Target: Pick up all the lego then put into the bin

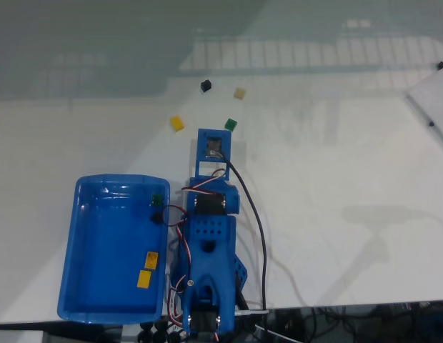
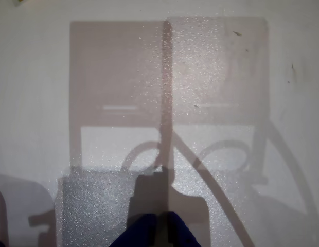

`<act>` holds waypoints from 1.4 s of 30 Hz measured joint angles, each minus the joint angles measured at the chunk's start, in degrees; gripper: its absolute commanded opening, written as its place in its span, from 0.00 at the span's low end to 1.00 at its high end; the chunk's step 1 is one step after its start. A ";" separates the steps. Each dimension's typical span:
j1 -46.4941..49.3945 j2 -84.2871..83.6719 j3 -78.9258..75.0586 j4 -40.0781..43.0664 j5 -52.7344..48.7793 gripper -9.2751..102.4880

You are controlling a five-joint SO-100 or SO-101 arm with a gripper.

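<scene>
Desk (image 1: 336, 143) space is wide and white, so the next reach has room on all sides. Bin (image 1: 100, 286) sits at lower left in the fixed view, just beside the arm (image 1: 207, 250), and it holds two yellow bricks (image 1: 148, 269) near its lower right corner and a green one (image 1: 157, 199) by the upper right rim. Four lego remain on the desk beyond the arm: a green brick (image 1: 230, 124) nearest the wrist camera housing (image 1: 215, 148), a yellow brick (image 1: 177, 123) to its left, a tan brick (image 1: 240, 93) and a black brick (image 1: 206, 86) farther off. In the wrist view the hand (image 2: 161, 229) shows as two dark blue tips at the bottom edge, close together with a thin gap, nothing between them. I judge the step in hand to be the reach for the next brick, and the green one looks the easiest. To do it well, spread the fingers before descending, centre the brick between them in the wrist view, and come down straight so a fingertip does not knock so small a piece away.
</scene>
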 measured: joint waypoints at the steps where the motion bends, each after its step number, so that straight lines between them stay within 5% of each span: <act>1: 0.00 0.00 0.00 0.00 0.00 0.08; 15: 0.88 0.18 0.00 0.00 0.00 0.09; 24: 0.88 0.18 0.00 -2.11 0.09 0.24; 42: 8.09 -0.09 0.09 -27.07 -5.62 0.28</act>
